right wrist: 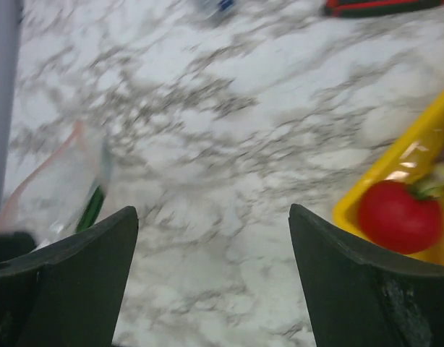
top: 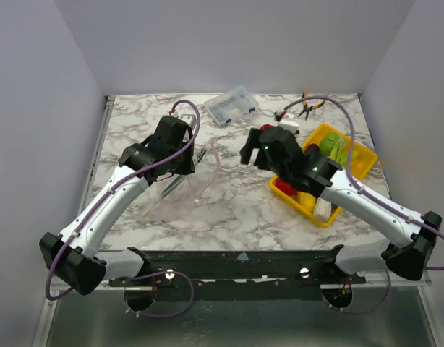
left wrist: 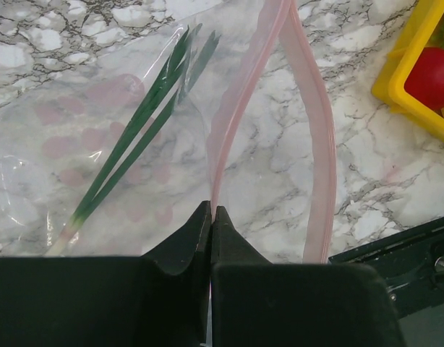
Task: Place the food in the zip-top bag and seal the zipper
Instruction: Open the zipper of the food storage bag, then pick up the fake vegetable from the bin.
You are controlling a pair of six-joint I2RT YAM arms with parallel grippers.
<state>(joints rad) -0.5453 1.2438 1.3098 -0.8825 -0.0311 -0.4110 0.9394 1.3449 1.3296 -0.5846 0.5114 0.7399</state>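
Broadly, the marble table (top: 236, 210) gives the floppy zip-top bag (left wrist: 99, 144) nothing to hold it in place, so if the left arm pulls, the whole bag can slide or its mouth can collapse. The bag lies flat, left of the centre, with its mouth gaping towards the yellow tray (left wrist: 395, 65), which stands well apart on the right.

The left gripper (left wrist: 211, 217) is closed tight on one lip of the mouth. The right gripper (right wrist: 213, 217) stands wide open and empty above bare marble between bag and tray.

The green onion (left wrist: 135, 137) lies inside the bag and can slip out if the lip is lifted too steeply. The tomato (right wrist: 399, 217), in the tray, is round and smooth, so it can pop out of the fingers or roll away. The zipper (left wrist: 319, 144) is thin, and I judge the pinch can slide off it, after which the mouth falls shut.
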